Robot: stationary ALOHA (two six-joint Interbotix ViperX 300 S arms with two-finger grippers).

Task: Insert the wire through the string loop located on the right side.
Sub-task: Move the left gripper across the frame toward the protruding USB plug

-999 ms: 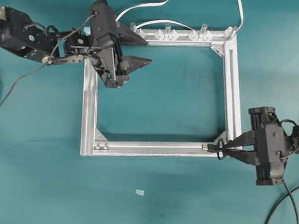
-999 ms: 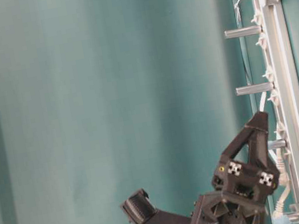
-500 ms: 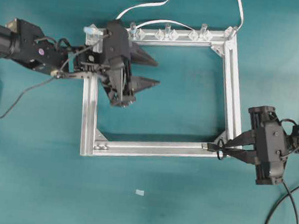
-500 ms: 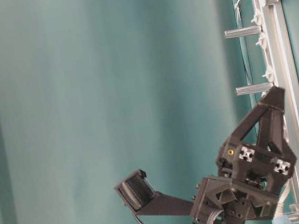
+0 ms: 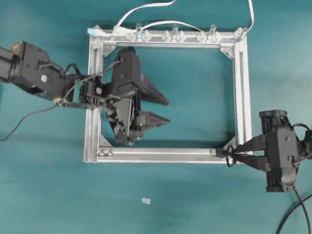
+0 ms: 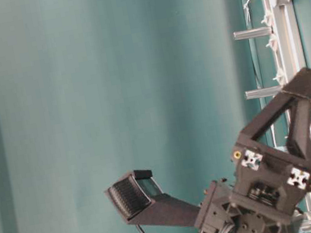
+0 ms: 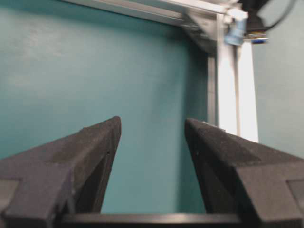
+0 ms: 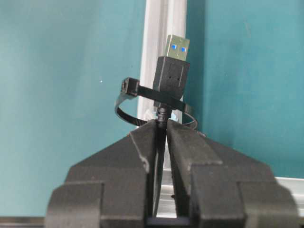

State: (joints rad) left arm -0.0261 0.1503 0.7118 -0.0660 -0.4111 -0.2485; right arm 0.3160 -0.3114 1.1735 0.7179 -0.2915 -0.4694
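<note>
The wire's black plug [image 8: 172, 76] with its silver tip stands upright just past my right gripper [image 8: 161, 124], which is shut on the cable right behind the plug. The string loop [image 8: 124, 110] wraps around the plug's base, its strap crossing the plug's front. From overhead, the plug [image 5: 215, 153] lies on the silver frame's [image 5: 242, 92] lower right corner, with the right gripper [image 5: 242, 154] beside it. My left gripper [image 5: 165, 111] is open and empty inside the frame, near its left rail. Only teal mat shows between its fingers [image 7: 152, 122].
White cables [image 5: 151, 6] run off the frame's top rail, which carries clear clips [image 5: 173, 36]. A black cable [image 5: 287, 220] trails off the lower right. A small white scrap [image 5: 146, 201] lies below the frame. The frame's right rail [image 7: 228, 85] lies ahead of the left gripper.
My left gripper has moved from the frame's top left corner down and right into the frame's interior. The right gripper and plug have stayed still.
</note>
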